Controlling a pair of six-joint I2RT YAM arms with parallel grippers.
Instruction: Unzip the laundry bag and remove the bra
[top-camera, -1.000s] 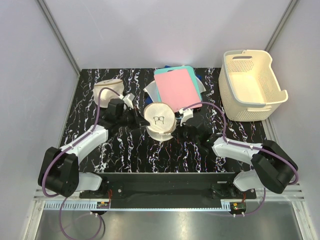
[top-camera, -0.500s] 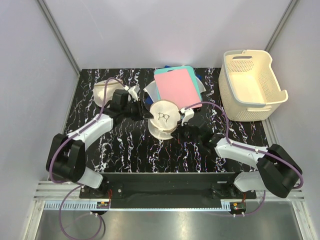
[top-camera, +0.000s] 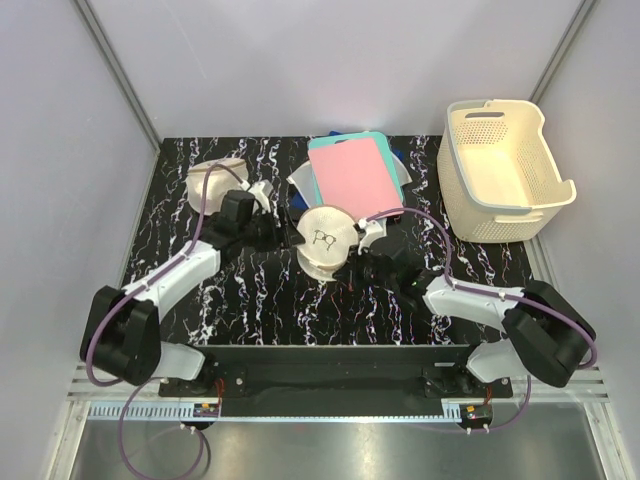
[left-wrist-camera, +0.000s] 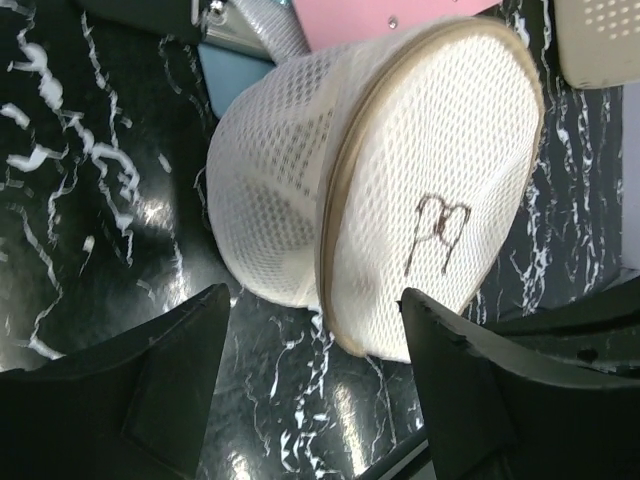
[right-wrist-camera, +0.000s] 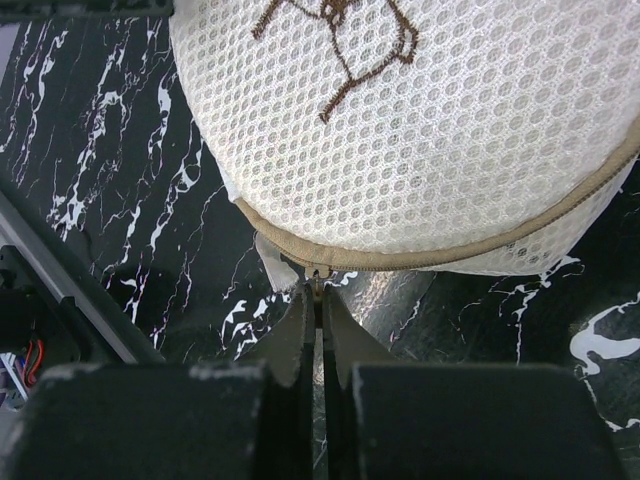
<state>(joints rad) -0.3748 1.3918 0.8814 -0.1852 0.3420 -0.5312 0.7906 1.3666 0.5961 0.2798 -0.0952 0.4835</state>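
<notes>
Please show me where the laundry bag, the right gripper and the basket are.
laundry bag (left-wrist-camera: 440, 150): left wrist view, on its mesh face.
right gripper (right-wrist-camera: 318, 288): right wrist view, between its fingertips.
basket (top-camera: 458, 185): top external view, left wall.

Plenty of open table (top-camera: 262, 300) front-left of the laundry bag (top-camera: 325, 238); pink board (top-camera: 350, 175) crowds behind it, right gripper (right-wrist-camera: 318, 300) blocks the near rim.

Pale grey walls (top-camera: 330, 60) enclose a black (white-veined) marble tabletop (top-camera: 270, 300).

Bright, even light, with glare patches on the glossy table (left-wrist-camera: 150, 215).
</notes>
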